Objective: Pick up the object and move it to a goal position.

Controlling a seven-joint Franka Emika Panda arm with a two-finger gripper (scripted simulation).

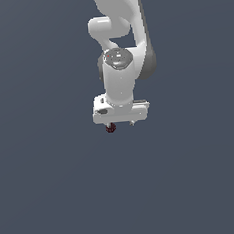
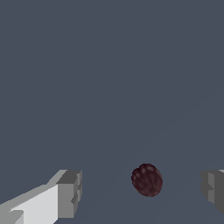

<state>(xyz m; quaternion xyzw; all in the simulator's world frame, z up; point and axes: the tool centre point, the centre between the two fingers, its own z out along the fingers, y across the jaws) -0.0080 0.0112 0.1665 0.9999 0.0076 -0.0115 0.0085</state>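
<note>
The object is a tiny dark red, mottled ball (image 1: pixel 110 128). In the exterior view it shows just under the white gripper (image 1: pixel 121 123), below the finger on the exterior view's left. In the wrist view the ball (image 2: pixel 147 180) lies on the grey floor between the two grey fingertips (image 2: pixel 70 192). There is a clear gap to each, so neither finger touches it. The gripper (image 2: pixel 141 191) is open and holds nothing. The arm points straight down over the ball.
A plain grey-blue floor (image 1: pixel 55 194) fills both views. The white arm (image 1: pixel 118 48) rises to the upper edge of the exterior view. No goal marker shows.
</note>
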